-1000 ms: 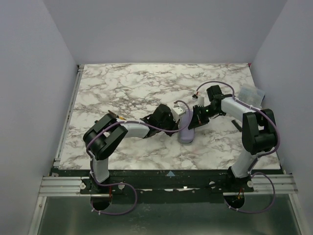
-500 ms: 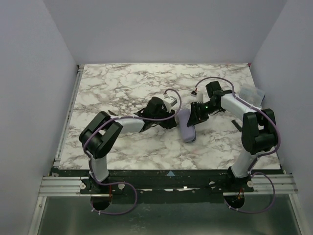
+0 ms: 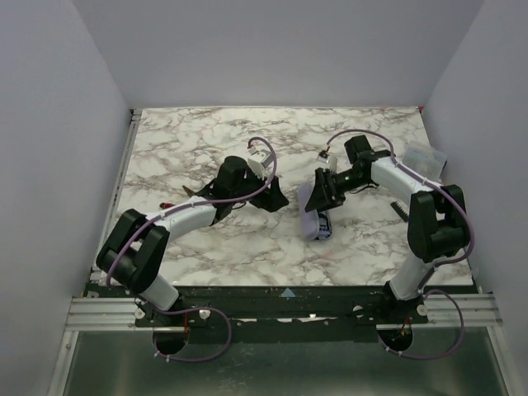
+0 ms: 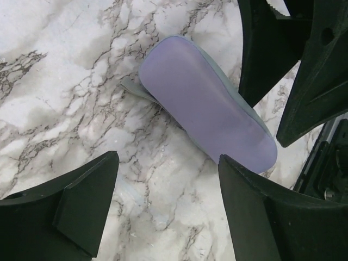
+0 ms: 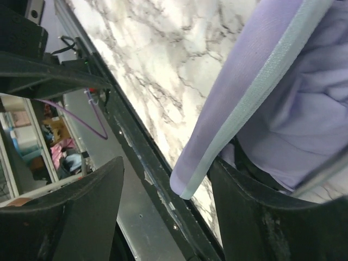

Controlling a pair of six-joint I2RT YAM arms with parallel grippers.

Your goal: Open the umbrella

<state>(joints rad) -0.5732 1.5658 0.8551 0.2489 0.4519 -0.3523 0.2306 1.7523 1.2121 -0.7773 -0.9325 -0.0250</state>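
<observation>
From above, the marble worktop (image 3: 206, 148) carries the umbrella (image 3: 317, 223), a short, partly open lavender bundle just right of centre, nearer the front edge than the back. The left arm (image 3: 190, 216) reaches in from the lower left, and the left jaws stop a little to the left of the umbrella, apart from it. The right arm (image 3: 396, 175) bends in from the right, and the right jaws sit at the umbrella's far end, right against the fabric. A pale bundle (image 3: 427, 155) lies at the far right edge of the worktop, well apart from the umbrella. In the left wrist view, the left jaws are spread wide and hold nothing. Their two dark fingers (image 4: 81, 206) frame bare marble (image 4: 65, 81), and the umbrella (image 4: 206, 114) lies beyond the tips, slanting from upper left to lower right. It rests on the worktop, with a grey edge showing along its upper side. The right arm's black fingers (image 4: 266, 49) both stand on its upper right side. In the right wrist view, the right jaws are also set well apart. The umbrella (image 5: 288, 109) fills the upper right as lavender cloth with a pale grey-green border, crossing just past the right-hand finger (image 5: 261, 223), while the left-hand finger (image 5: 60, 217) stands clear of it. Whether the cloth is actually pinched cannot be told here. Marble (image 5: 163, 65) and the black front rail (image 5: 141, 163) of the worktop show in the gap.
</observation>
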